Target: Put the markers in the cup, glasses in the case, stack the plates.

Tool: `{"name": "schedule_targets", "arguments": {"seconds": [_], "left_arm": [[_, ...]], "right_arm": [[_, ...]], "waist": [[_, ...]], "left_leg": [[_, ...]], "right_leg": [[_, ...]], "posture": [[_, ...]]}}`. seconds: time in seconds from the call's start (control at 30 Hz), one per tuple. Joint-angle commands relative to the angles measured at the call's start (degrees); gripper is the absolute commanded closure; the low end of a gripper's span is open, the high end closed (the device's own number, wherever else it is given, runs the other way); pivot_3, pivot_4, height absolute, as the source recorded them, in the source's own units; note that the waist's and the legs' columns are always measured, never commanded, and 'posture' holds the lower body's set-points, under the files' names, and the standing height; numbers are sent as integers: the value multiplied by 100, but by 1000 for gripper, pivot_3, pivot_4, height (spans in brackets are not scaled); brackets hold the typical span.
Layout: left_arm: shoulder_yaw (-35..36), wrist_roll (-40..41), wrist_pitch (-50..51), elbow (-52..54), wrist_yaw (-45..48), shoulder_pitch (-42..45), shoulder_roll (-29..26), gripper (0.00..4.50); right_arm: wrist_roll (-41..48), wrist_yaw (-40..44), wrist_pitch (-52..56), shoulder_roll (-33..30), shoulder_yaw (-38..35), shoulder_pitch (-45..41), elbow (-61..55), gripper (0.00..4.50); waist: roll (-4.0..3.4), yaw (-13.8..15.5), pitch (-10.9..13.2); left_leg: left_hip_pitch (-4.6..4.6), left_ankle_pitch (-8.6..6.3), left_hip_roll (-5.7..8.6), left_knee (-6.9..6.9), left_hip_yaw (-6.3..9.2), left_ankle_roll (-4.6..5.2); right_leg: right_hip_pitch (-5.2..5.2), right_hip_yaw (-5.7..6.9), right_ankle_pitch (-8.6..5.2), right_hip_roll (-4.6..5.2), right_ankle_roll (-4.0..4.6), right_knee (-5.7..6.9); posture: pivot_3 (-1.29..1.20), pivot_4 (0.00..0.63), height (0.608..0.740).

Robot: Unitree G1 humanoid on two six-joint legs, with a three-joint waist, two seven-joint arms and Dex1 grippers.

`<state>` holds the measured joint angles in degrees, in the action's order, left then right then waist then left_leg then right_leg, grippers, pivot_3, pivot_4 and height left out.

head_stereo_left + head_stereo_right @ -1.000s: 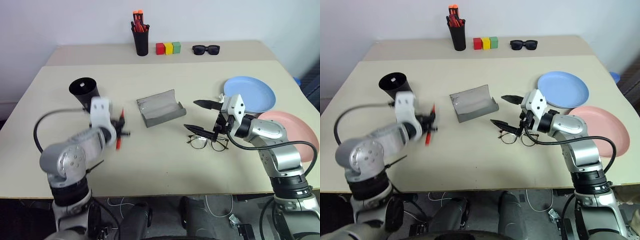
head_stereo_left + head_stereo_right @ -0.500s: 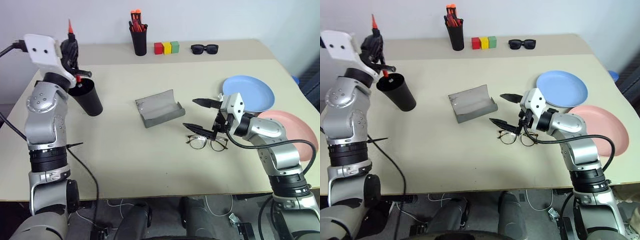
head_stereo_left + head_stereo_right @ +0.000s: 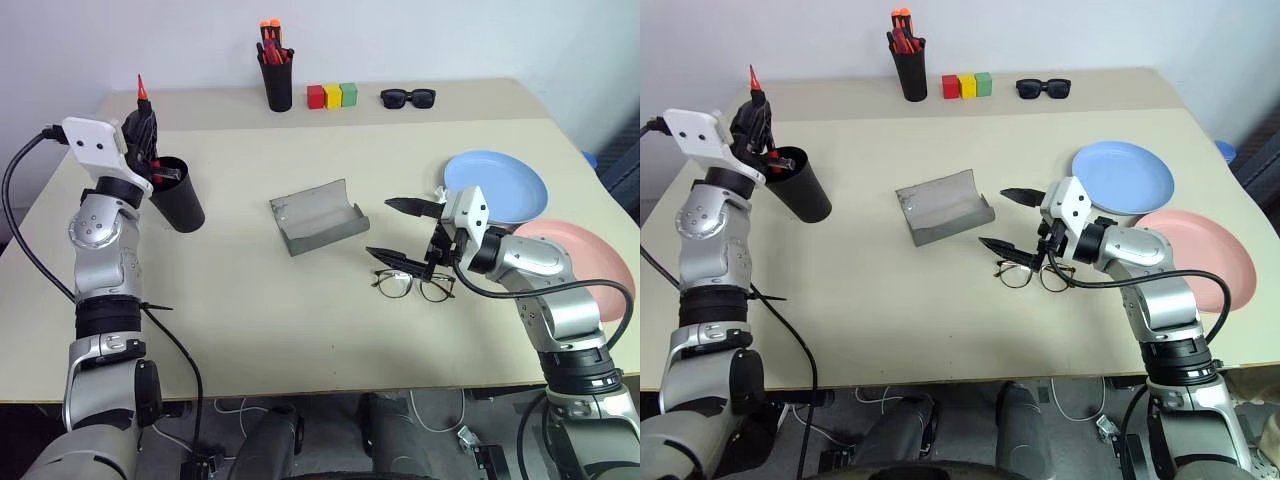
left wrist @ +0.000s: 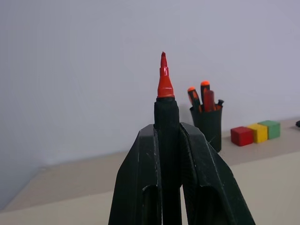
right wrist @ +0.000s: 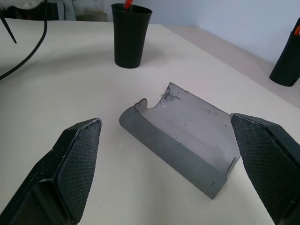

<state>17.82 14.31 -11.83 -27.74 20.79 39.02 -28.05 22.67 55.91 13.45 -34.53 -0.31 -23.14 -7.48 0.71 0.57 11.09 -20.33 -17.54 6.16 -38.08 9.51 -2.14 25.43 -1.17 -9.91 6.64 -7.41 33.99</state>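
One marker (image 4: 165,101), black and red with a red tip, sits clamped upright between my left gripper's (image 3: 143,130) jaws, tip up, just above the cup (image 3: 176,195) near the table's (image 3: 250,330) left edge; I judge it light, stiff and smooth, best pinched mid-barrel as now and released straight down. Second marker, the white one: something pale shows inside the cup, but I cannot tell what it is. Glasses (image 3: 414,285): lying toward the front edge, just below my right gripper (image 3: 402,232), whose jaws stand wide apart and empty. I take them for thin, springy and fragile, so grip at the bridge, not a lens. Case (image 3: 319,217): open at table centre, rigid. Plates, blue (image 3: 497,186) and pink (image 3: 580,260): at the right edge, overlapping, light and slippery; take by the rim.
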Motion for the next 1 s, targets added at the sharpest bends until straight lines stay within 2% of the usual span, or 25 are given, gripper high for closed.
{"name": "schedule_targets", "arguments": {"seconds": [0.03,0.07,0.27,0.3,0.37,0.5,0.63,0.7,0.8,1.0], "left_arm": [[113,59,-264,-2,128,76,-132,3477],[123,93,-264,27,172,39,-136,3160],[84,266,-65,399,350,48,-133,291],[52,300,44,526,392,59,-144,21],[-9,473,363,829,561,69,-143,21],[-616,1646,2599,2150,1557,52,-198,21],[-1343,2013,3978,2414,2512,140,-360,21],[-1842,1733,4175,2061,2934,253,-353,21],[-2622,1067,3793,1387,3471,487,-136,21],[-3162,179,3224,-258,3586,1170,607,21]], "right_arm": [[63,11,-46,-74,-137,-19,-191,0],[63,8,-48,-82,-143,-6,-197,0],[42,-19,-80,-29,-105,-24,-173,0],[41,-21,-85,-19,-100,-34,-163,0],[39,-22,-95,-13,-97,-42,-153,0],[26,0,-145,-9,-106,-83,-50,0],[-41,13,-264,-41,-136,-99,133,0],[-121,39,-383,-136,-184,-43,237,0],[-110,55,-398,-259,-335,90,236,0],[-57,-138,-259,-363,-536,431,-173,0]], "waist": [[0,0,0],[0,0,0],[0,-2,0],[0,-1,0],[0,-2,0],[0,0,0],[0,-22,0],[-1,-44,0],[-1,-66,0],[2,-50,1]], "left_leg": [[0,0,0,0,0,0],[0,0,0,0,0,0],[1,-2,0,0,1,3],[1,-2,0,0,1,3],[1,-2,-1,0,1,3],[-1,-3,-2,-2,4,6],[0,-4,1,-4,4,9],[4,-4,4,-4,3,9],[3,-4,4,-3,2,9],[-1,-4,4,-3,2,9]], "right_leg": [[0,0,0,0,0,0],[0,0,0,0,0,0],[0,0,0,0,0,1],[0,0,0,0,0,1],[0,0,0,0,0,1],[0,0,1,1,-1,4],[-2,0,3,2,-6,7],[-2,0,3,-1,-6,10],[-2,0,4,-7,-4,8],[-1,0,5,-7,-3,2]], "posture": [[0,150,740],[0,150,740],[0,150,740],[0,150,740],[0,150,740],[0,150,740],[0,150,740],[0,150,740],[0,150,740],[0,150,740]]}}
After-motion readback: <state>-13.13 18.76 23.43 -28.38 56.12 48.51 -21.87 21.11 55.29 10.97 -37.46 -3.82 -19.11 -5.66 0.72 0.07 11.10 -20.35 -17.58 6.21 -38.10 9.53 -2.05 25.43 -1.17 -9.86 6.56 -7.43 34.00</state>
